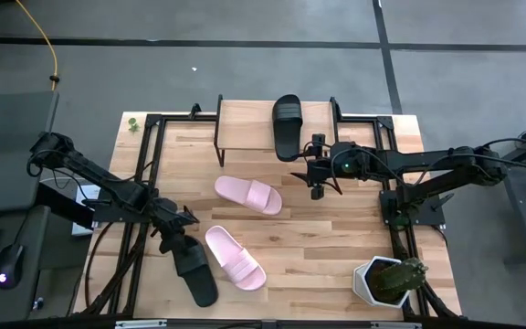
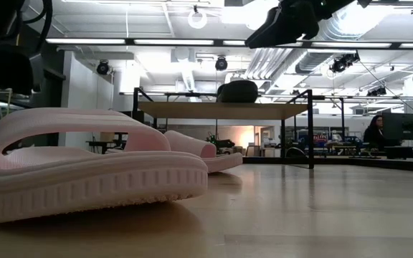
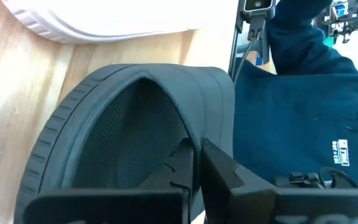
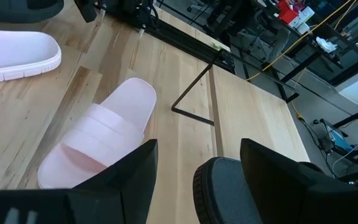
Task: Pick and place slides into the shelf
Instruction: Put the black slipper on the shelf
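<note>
Left gripper (image 1: 179, 239) seemingly clamping black slide (image 1: 193, 270)

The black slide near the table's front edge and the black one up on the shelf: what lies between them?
In the high view, two pink slides lie between the near black slide and the one on the shelf.

Your left gripper (image 1: 179, 239) is hemmed by the pink slide (image 1: 235, 257) just beside its jaws; bare tabletop (image 1: 336, 247) lies beyond.
</note>
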`<state>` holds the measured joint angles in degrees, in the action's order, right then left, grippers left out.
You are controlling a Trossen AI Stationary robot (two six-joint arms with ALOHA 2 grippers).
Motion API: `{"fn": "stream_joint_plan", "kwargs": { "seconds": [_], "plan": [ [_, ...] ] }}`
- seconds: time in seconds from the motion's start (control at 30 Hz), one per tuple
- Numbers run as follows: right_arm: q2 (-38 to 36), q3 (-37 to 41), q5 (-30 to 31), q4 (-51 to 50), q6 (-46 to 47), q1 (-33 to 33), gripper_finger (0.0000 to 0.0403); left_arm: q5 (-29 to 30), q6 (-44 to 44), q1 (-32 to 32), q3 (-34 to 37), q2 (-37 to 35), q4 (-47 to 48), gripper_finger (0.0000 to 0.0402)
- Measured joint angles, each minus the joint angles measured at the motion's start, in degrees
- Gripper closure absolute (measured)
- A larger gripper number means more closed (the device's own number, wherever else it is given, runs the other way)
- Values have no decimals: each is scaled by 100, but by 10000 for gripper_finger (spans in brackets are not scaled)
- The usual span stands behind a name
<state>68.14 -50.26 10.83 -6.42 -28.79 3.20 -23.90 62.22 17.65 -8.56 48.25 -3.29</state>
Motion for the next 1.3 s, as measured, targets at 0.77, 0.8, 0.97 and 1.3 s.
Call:
{"fn": "stream_joint_plan", "kwargs": {
  "seconds": [0.77, 0.8, 0.97, 1.3],
  "plan": [
    [-1, 0, -4, 24, -16, 1, 182, -451, 270, 0, -81, -13, -679, 398],
    [-2, 0, -10, 24, -16, 2, 182, -465, 251, 0, -130, -13, -676, 398],
    [-2, 0, -35, 41, -19, 2, 182, -522, 44, 0, -540, -13, -676, 397],
    [-2, 0, -292, 307, -325, -112, 182, -188, -1242, -2, -1976, -15, 1242, 397]
  ]
}}
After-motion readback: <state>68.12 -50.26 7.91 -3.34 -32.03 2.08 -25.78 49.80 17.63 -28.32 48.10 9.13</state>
